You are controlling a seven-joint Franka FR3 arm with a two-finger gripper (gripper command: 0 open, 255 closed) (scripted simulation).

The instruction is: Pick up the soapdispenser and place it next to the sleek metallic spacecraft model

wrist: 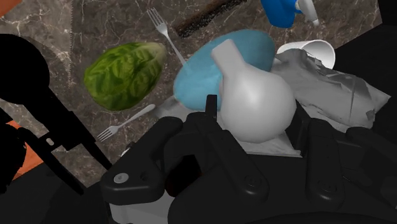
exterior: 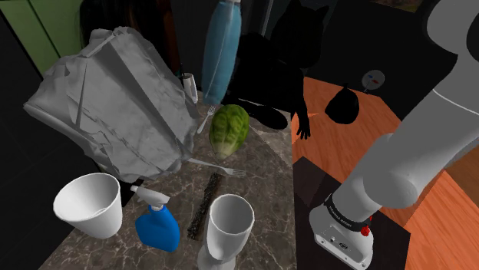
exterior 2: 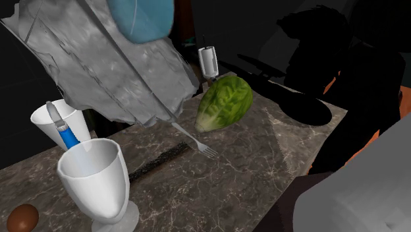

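The jaws clasped, as far as we could tell, the soapdispenser [wrist: 236, 84] by its pale rounded end, blue body hanging beneath them. The grey spacecraft model [wrist: 337, 95] lay below the jaws; we judged the height was for clearing it before reaching the counter [wrist: 63, 38].

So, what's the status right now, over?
Gripper shut on light-blue soap dispenser, aloft. Grey spacecraft model close by. Lettuce head and fork lie beside the model.
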